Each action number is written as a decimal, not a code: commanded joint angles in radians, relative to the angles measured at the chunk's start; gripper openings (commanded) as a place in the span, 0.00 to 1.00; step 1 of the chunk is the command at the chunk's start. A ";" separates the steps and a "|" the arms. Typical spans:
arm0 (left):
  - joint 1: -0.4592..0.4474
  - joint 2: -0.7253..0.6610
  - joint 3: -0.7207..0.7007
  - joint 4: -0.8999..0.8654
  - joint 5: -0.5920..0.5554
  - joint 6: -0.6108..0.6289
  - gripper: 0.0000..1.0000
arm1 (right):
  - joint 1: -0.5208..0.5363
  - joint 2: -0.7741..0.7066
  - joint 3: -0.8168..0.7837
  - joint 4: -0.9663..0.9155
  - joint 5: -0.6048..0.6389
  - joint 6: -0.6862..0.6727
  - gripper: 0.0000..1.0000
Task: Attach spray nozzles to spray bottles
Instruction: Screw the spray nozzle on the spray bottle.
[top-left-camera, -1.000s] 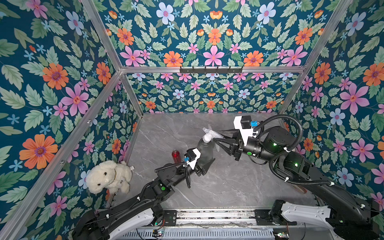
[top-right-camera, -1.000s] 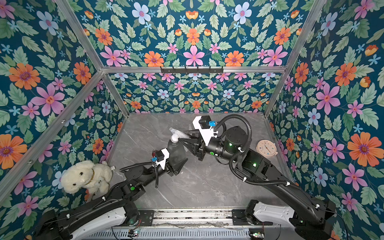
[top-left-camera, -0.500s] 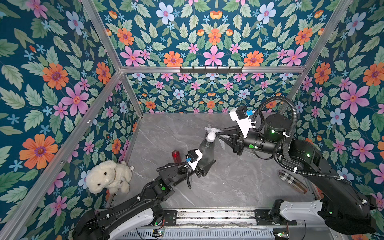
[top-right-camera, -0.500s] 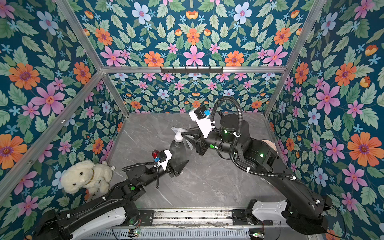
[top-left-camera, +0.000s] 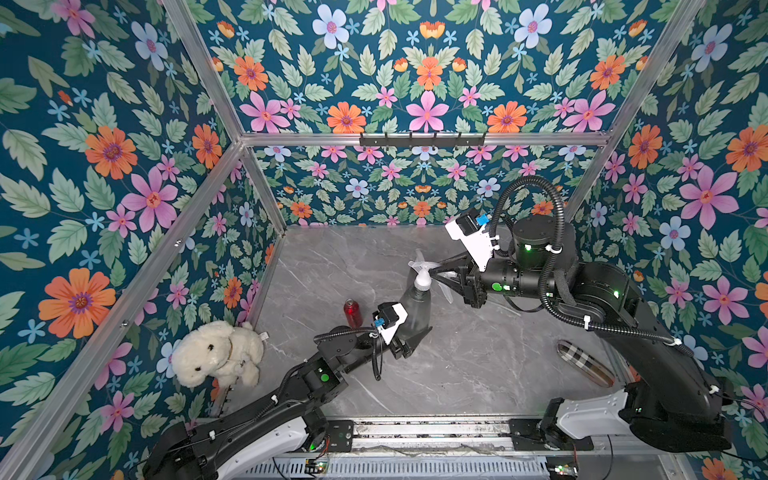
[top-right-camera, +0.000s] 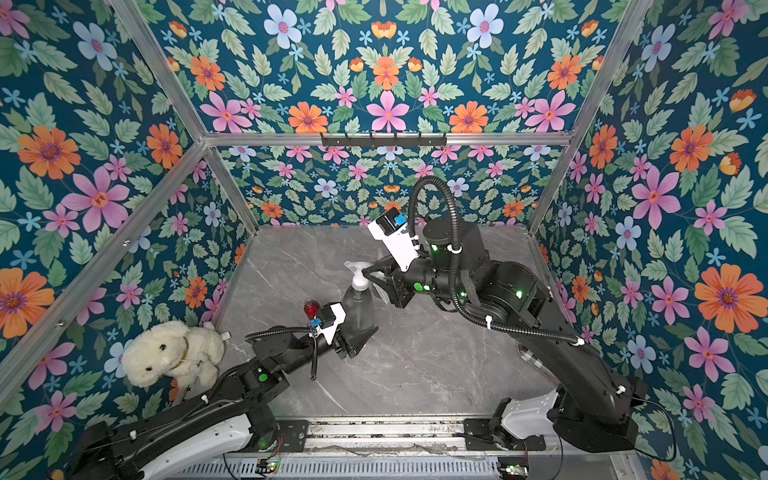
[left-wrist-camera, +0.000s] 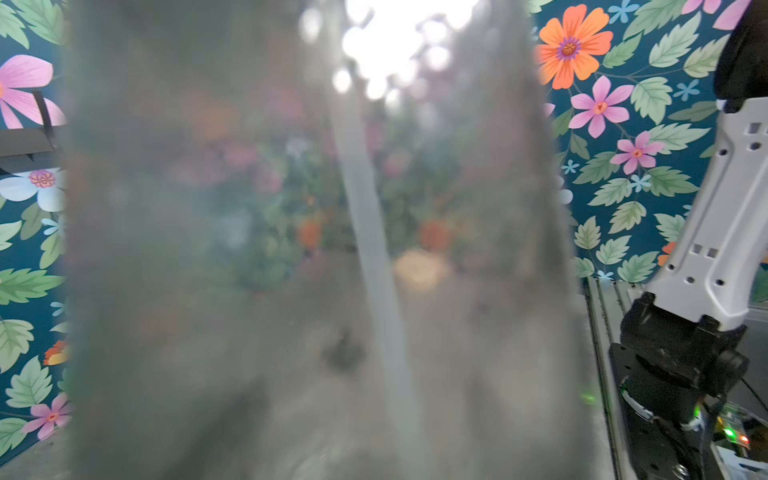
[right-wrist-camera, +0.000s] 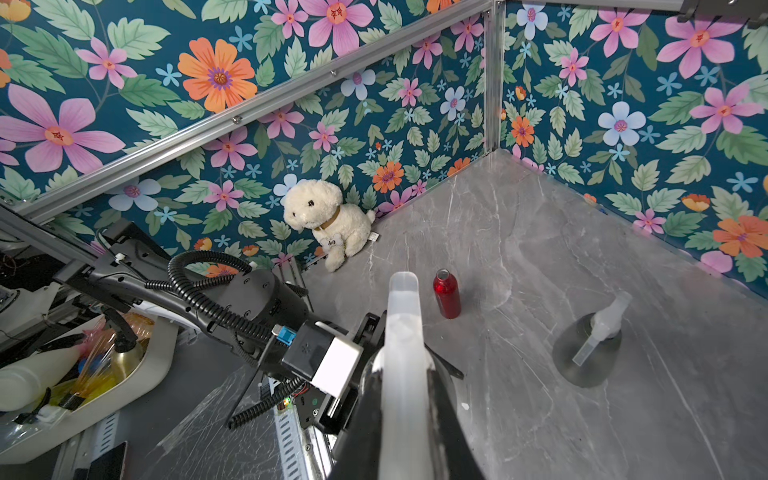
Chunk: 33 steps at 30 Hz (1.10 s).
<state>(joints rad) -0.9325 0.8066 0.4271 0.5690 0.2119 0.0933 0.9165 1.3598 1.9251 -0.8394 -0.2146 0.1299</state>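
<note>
The right gripper (top-left-camera: 436, 272) is closed tight on the whitish spray nozzle (top-left-camera: 422, 280), just right of centre in the top left view and just left of centre in the top right view. In the right wrist view the nozzle's head runs out between the black fingers (right-wrist-camera: 446, 415). The nozzle sits on the neck of the smoky grey bottle (top-left-camera: 415, 305). The left gripper (top-left-camera: 409, 332) grips that bottle low on its wide body, with its jaws roughly half apart around it. The left wrist view is filled with the blurred bottle wall, and the dip tube (left-wrist-camera: 374, 257) runs down inside it.

The step in hand looks like seating this nozzle on its bottle. Whether the collar is fully home I cannot tell. The next move likely calls for a turn or press at the collar while the left arm keeps the bottle from spinning.

A second grey bottle (right-wrist-camera: 588, 353) at the right of the right wrist view already carries its nozzle (right-wrist-camera: 602, 328). The red bottle (top-left-camera: 352, 312), left of centre, stands open-necked. I see no black nozzle.

The table (top-left-camera: 457, 365) is grey marble-patterned and mostly bare. A plush dog (top-left-camera: 216, 353) sits at the lower left against the wall, and a plaid oval thing (top-left-camera: 586, 362) lies at the lower right. Floral walls (top-left-camera: 124, 187) on an aluminium frame enclose the cell, and a black hook rail (top-left-camera: 422, 139) runs along the back.
</note>
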 joint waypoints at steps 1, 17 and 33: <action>0.000 -0.004 0.003 0.043 0.043 0.016 0.00 | -0.005 0.020 0.026 -0.084 -0.028 0.008 0.00; 0.001 -0.016 0.014 0.042 -0.108 -0.006 0.00 | -0.015 0.029 0.033 -0.121 -0.132 0.014 0.00; 0.001 0.008 0.061 0.038 -0.139 0.037 0.00 | 0.022 0.088 0.078 -0.204 -0.069 -0.007 0.00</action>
<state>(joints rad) -0.9340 0.8093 0.4625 0.5083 0.1230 0.1116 0.9142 1.4235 1.9991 -0.8940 -0.2478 0.1234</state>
